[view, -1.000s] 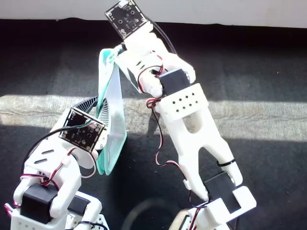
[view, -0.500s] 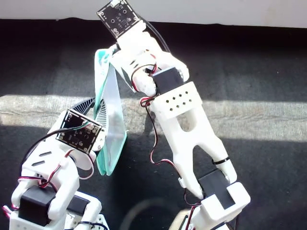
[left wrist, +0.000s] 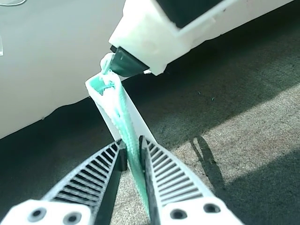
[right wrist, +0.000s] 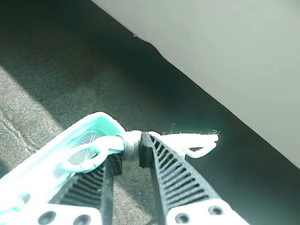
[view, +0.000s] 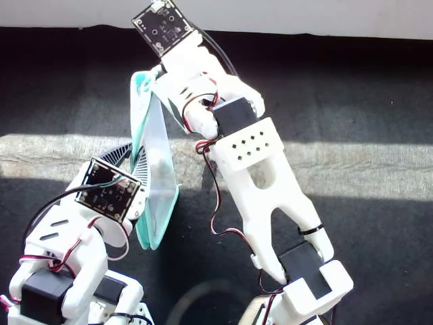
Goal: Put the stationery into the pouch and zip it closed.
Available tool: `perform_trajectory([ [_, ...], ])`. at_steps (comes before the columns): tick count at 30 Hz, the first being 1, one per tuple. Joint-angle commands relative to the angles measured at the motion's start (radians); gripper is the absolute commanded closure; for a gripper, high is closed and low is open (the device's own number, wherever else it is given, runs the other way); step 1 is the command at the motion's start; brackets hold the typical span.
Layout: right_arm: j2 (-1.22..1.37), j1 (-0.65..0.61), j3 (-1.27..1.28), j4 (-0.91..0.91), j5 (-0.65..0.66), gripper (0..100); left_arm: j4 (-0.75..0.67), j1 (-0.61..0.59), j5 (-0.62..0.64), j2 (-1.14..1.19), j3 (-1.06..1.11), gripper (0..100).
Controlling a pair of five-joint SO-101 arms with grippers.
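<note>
The pouch (view: 154,166) stands on edge between the two arms, a see-through sleeve with a teal border, stretched long. The left hand (left wrist: 132,145) is near the middle of the pouch. Its two ribbed fingers (left wrist: 161,164) are almost together, with the teal zip edge (left wrist: 125,110) pinched tight between them. In the high view this hand (view: 137,161) sits against the pouch's side about halfway along it.

The right hand (right wrist: 132,147) is at the far end of the pouch. Its dark ribbed fingers (right wrist: 164,161) are closed down on the pale zip pull (right wrist: 132,140), and a white frayed tag (right wrist: 194,139) sticks out just past them. From the left wrist view the same hand (left wrist: 126,66) grips the pull (left wrist: 107,63) at the pouch's top corner. In the high view it (view: 157,74) meets the pouch's far tip.

Below the pouch lies the dark, carpet-like surface (view: 365,223), crossed by a band of sunlight (view: 365,169). Beyond the pouch's far end runs a white wall (view: 304,13). Whether the pouch's near end touches the surface cannot be told.
</note>
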Motion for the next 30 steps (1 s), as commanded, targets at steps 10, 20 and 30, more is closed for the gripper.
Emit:
perform_trajectory([
  [10, -0.188, 0.358, 0.007, 0.213, -0.002, 99.4, -0.203, -0.074, 0.115, -0.05, 0.007, 99],
  [20, -0.455, 0.254, 0.007, 0.395, -0.002, 99.4, -0.247, -0.077, 0.31, 0.325, -0.173, 99],
  [30, -0.487, 0.398, 0.042, 0.404, -0.127, 98.8, -0.275, -0.166, 0.433, 0.711, -0.292, 99],
])
